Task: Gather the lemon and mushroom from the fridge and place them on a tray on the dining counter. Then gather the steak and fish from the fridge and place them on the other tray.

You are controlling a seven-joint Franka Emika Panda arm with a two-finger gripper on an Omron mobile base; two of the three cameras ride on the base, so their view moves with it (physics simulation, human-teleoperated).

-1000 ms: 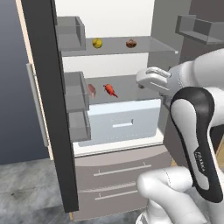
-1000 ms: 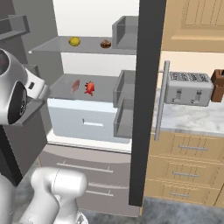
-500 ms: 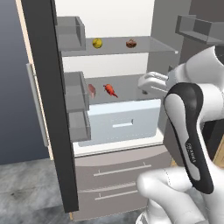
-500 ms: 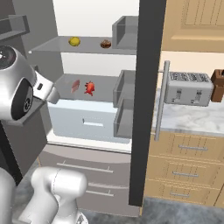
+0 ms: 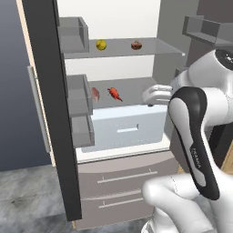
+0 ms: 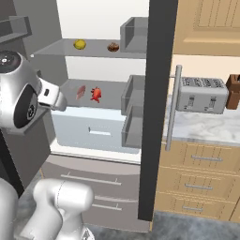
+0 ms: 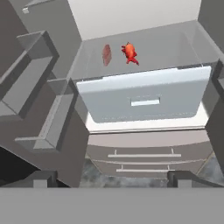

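The fridge (image 5: 50,91) stands open. On its upper shelf lie the yellow lemon (image 5: 101,44) (image 6: 79,44) and, to its right, the small brown mushroom (image 5: 136,45) (image 6: 113,47). One shelf lower, the pink steak (image 5: 95,94) (image 7: 106,54) lies beside the red fish (image 5: 115,93) (image 7: 129,52). My gripper (image 5: 152,95) (image 7: 113,179) hovers at the right front of that lower shelf, open and holding nothing, well back from the steak and fish. Both trays and the dining counter are out of view.
A pale crisper drawer (image 5: 127,125) sits under the lower shelf, with grey freezer drawers (image 5: 123,182) below. Door bins (image 5: 79,98) jut from the open doors on both sides. A toaster (image 6: 201,95) stands on the marble worktop (image 6: 206,129) right of the fridge.
My hand has sunk a little toward the lower shelf's front edge. The food has not moved.
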